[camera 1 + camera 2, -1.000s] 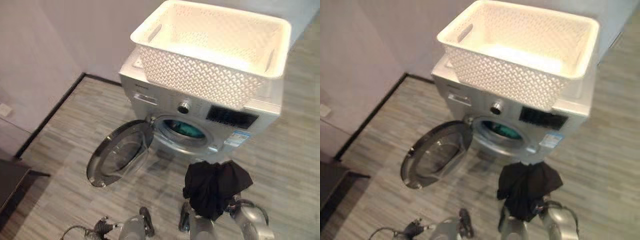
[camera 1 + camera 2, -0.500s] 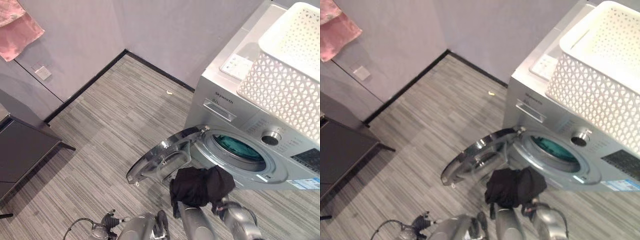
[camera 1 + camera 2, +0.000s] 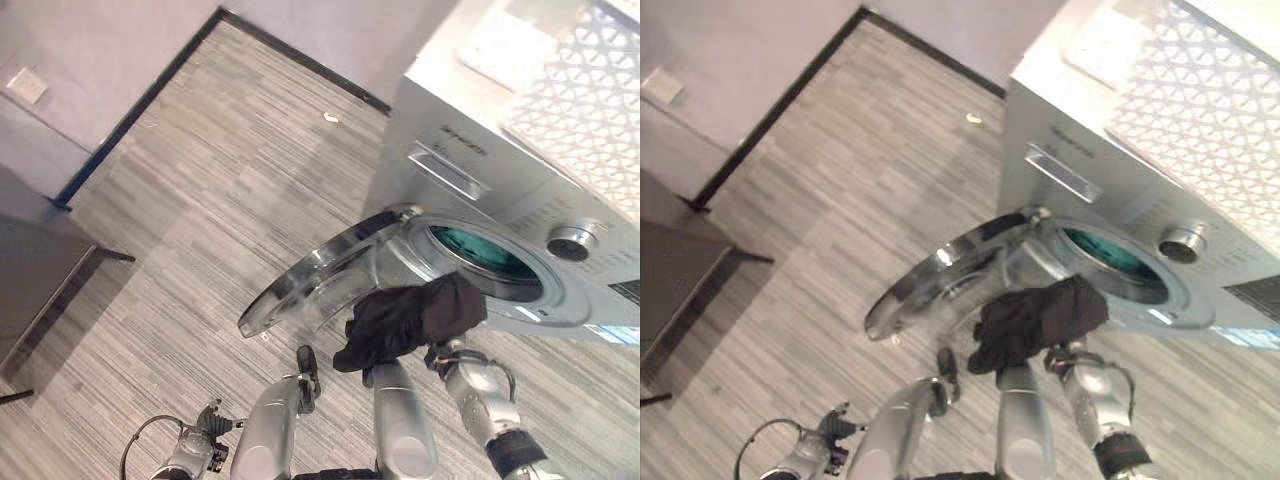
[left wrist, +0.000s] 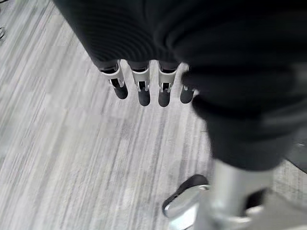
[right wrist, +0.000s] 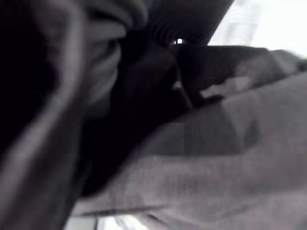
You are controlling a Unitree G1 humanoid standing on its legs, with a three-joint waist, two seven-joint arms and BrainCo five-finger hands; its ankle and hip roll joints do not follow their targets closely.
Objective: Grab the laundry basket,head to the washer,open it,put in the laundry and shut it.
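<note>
Loading step: right hand point(image 3: 470, 375) grips dark cloth point(image 3: 410, 317) at six o'clock below the washer's point(image 3: 480, 190) opening; left hand point(image 4: 144, 86) hangs loose. Next: push upward inside.

The floor point(image 3: 200, 200) is grey wood-look planking running up to a pale wall point(image 3: 90, 50) edged with a dark skirting board point(image 3: 140, 100). A white wall socket point(image 3: 26, 85) sits low on that wall. A small pale scrap point(image 3: 331, 118) lies on the floor near the skirting. A dark low table point(image 3: 30, 290) stands beside the wall.
</note>
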